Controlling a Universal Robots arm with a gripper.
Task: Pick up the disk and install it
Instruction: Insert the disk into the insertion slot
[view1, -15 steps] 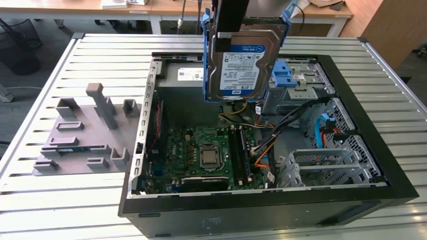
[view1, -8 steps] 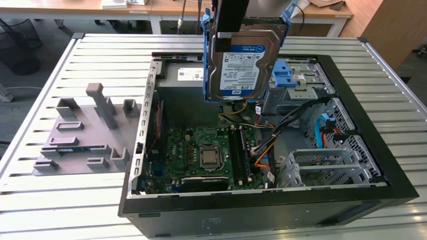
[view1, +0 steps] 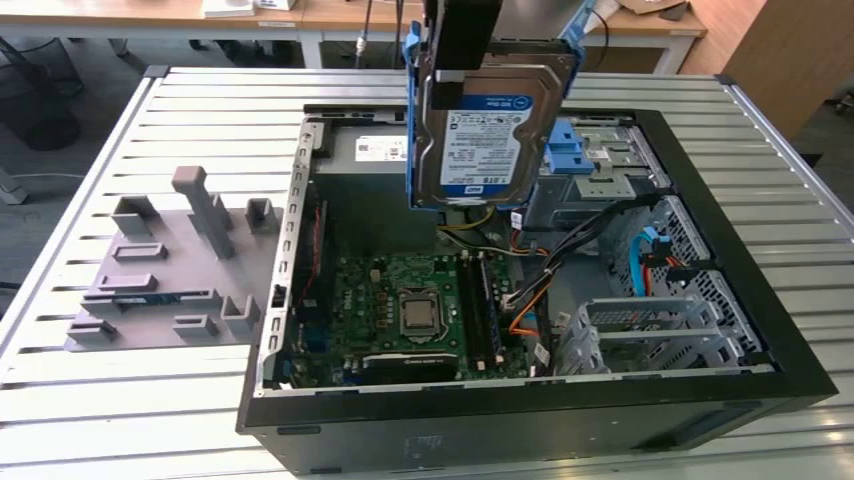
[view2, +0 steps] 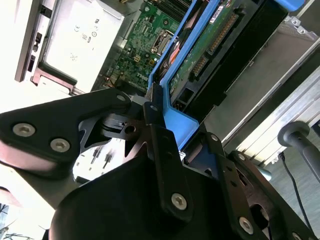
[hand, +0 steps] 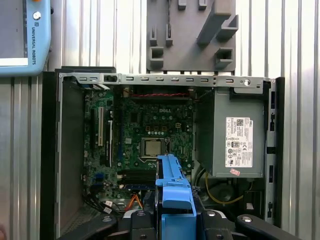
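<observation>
Gripper (view2: 172, 122) clamped the disk (view1: 487, 125) by its blue frame, upright above the open computer case (view1: 534, 435); pickup was done, installation was not.

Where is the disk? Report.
In the exterior view's top centre, the disk hangs upright in the gripper above the computer case, the blue latch beside it on the exterior view's right.
</observation>
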